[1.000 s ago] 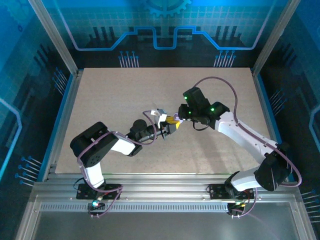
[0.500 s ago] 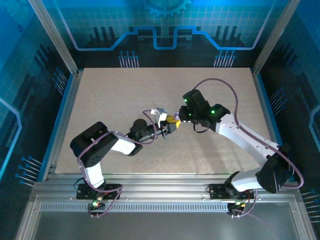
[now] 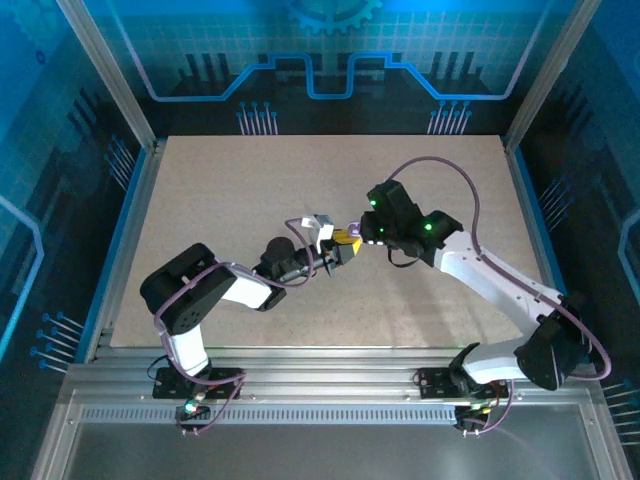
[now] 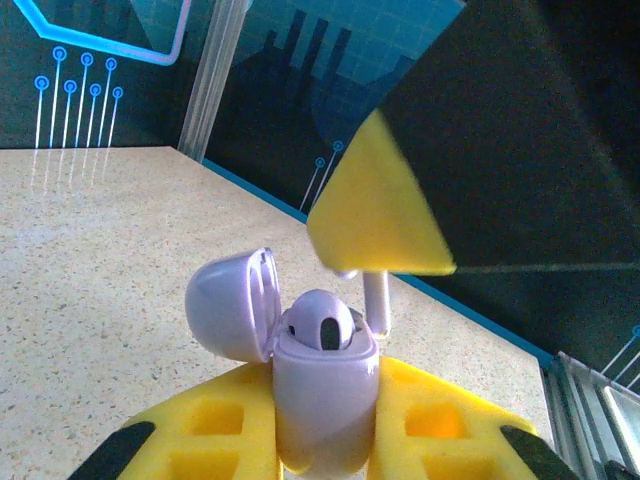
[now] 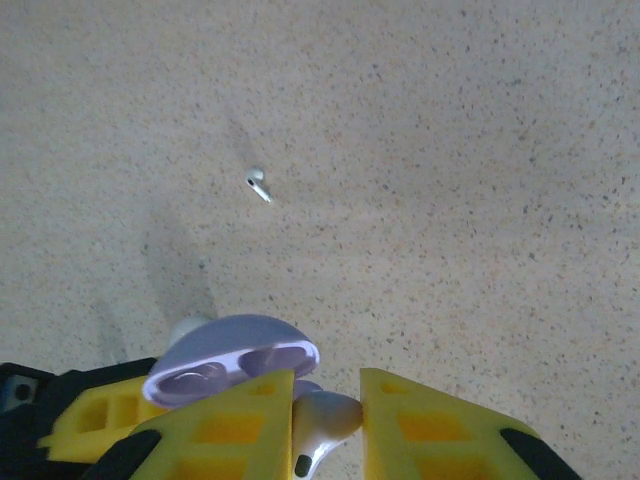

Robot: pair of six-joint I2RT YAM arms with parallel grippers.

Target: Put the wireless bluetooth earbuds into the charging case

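earbud (image 4: 376, 300) seemingly at case (image 4: 325, 400) rim, table (image 5: 450, 150) open

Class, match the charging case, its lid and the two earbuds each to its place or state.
Things:
1. small round lilac plastic charging case
2. its domed lilac lid
3. white stemmed earbud above the case
4. tiny white earbud farther off

States:
a. lying loose on the speckled beige table
b. swung open
c. between the jaws of the left gripper
d. between the jaws of the right gripper

Pairs: 1-c, 2-b, 3-d, 4-a
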